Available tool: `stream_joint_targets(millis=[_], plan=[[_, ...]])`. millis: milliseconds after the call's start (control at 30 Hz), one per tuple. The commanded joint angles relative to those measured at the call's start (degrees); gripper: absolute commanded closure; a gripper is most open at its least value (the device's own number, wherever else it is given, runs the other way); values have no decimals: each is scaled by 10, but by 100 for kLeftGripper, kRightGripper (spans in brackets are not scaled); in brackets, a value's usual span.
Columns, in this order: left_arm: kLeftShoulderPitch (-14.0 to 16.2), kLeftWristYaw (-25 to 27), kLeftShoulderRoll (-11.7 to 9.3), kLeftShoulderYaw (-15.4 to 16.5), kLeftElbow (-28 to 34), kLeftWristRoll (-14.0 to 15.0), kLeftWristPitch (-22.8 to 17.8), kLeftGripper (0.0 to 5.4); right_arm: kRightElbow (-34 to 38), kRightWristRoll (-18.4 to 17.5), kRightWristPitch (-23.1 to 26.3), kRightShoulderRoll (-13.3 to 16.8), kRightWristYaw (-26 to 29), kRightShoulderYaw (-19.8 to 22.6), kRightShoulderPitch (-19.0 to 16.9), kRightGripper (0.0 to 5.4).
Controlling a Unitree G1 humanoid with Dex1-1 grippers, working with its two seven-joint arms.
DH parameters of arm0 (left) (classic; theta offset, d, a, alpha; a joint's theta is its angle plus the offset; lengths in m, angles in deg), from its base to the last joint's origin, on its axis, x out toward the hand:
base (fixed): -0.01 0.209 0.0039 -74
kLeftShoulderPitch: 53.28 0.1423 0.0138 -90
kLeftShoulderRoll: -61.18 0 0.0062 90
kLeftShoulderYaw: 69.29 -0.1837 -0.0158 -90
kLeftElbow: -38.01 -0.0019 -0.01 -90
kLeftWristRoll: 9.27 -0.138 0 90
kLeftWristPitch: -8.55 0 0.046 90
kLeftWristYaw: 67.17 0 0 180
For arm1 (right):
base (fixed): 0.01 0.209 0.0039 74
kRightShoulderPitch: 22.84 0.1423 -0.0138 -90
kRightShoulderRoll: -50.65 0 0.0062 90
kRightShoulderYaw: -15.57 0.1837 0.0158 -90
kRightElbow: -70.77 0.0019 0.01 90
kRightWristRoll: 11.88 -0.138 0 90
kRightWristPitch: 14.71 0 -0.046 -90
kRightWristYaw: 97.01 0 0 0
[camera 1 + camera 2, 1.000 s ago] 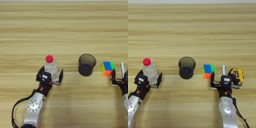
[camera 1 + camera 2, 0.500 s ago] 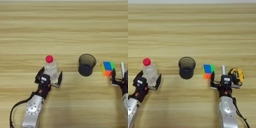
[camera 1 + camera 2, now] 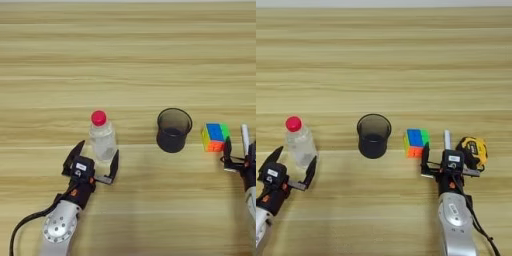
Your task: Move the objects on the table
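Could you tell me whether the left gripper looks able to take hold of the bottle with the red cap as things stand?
Probably yes. The left gripper is open, one finger on each side of the bottle's base, and nothing else lies between them. The cup stands well off to the right, out of the way.

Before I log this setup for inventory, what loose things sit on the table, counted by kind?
Bottle: 1
Cup: 1
Puzzle cube: 1
Marker pen: 1
Tape measure: 1
Total: 5
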Motion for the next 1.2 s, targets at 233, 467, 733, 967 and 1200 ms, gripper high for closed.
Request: stream_joint_targets(millis=[233, 467, 733, 967, 1200], plan=[[37, 0, -6, 3, 30, 5, -14, 3, -10, 0, 0, 3, 1, 2, 5, 0], [43, 0, -11, 16, 31, 14, -15, 3, -15, 1, -2, 3, 0, 2, 9, 0], [45, 0, -22, 38, 25, 24, -12, 3, -25, 2, -7, 3, -2, 1, 15, 0], [46, 0, -34, 60, 18, 32, -10, 3, -31, 3, -9, 2, -4, 0, 19, 0], [47, -1, -34, 65, 14, 33, -8, 3, -30, 4, -10, 2, -4, 0, 19, 0]])
